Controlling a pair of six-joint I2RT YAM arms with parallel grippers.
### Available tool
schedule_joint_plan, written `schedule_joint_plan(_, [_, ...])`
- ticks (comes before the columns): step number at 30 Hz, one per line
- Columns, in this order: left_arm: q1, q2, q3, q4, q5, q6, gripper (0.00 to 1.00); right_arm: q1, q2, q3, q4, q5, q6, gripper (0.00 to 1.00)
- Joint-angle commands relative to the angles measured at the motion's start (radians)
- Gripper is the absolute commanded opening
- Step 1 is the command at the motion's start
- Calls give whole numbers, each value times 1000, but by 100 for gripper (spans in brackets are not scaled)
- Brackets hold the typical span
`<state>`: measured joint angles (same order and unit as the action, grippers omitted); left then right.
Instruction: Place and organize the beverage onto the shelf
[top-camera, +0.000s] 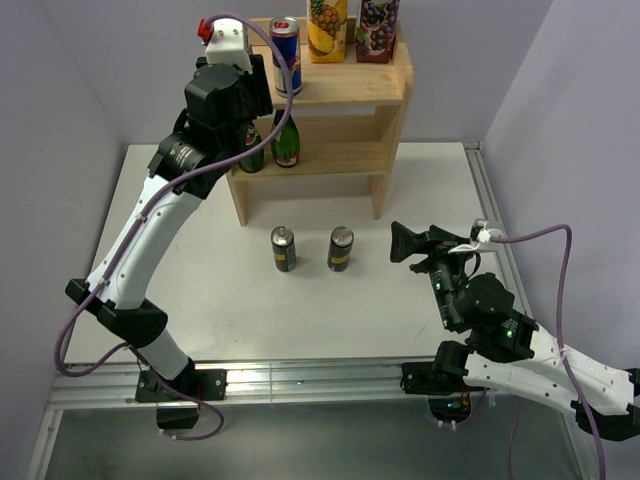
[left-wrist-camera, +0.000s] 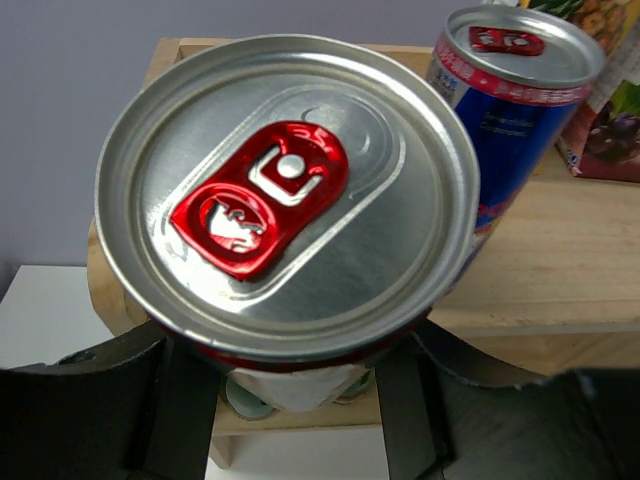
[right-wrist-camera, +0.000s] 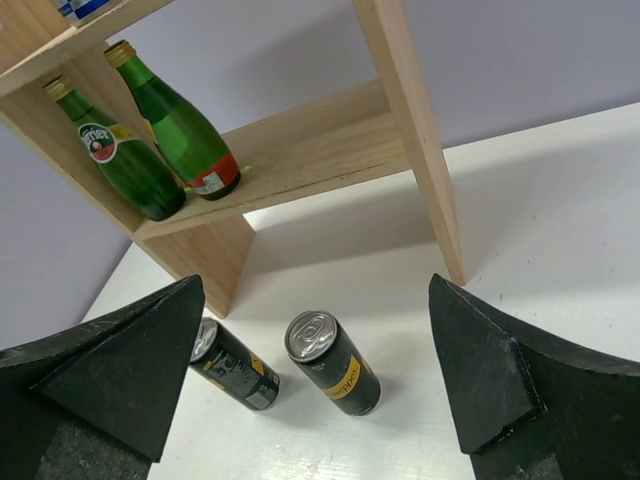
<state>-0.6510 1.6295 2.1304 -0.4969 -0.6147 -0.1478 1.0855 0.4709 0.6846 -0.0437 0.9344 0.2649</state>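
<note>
Over the left end of the light wooden two-tier shelf, the left tool grips a red-tabbed silver-topped can beside a standing blue can; it should descend upright, clear of rim and neighbour, while the right tool gapes wide.

The white surface carries a light wooden shelf at its far side, against the back wall. In front of the shelf, the left black can and the right black can stand upright on the surface, near each other but apart. On the lower tier, two green bottles stand at the left end, the left bottle just beside the right bottle. The top board holds a blue and red can, a pineapple juice carton and a grape juice carton.
</note>
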Motion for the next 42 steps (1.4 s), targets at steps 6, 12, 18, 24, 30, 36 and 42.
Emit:
schedule_joint_plan(6, [85,46,85,60,102,5,0,-7,-37,-14,-21,21,28,100])
schedule_joint_plan(12, [106,92,121,69,109,17,0,-7,-31,-30,-21,17,40,100])
schedule_joint_plan(18, [139,121,122,87,136,5,0,-7,-12,-34,-13,14,51,100])
schedule_joint_plan(24, [162,147,122,95,153,1,0,-7,-8,-39,-13,12,53,100])
schedule_joint_plan(30, [165,144,103,93,164,-7,18,-7,-3,-39,-12,11,57,100])
schedule_joint_plan(36, [166,98,43,133,164,-10,65,-7,3,-36,-13,7,62,100])
schedule_joint_plan(42, [165,121,77,106,171,-10,75,-7,5,-31,-16,6,60,100])
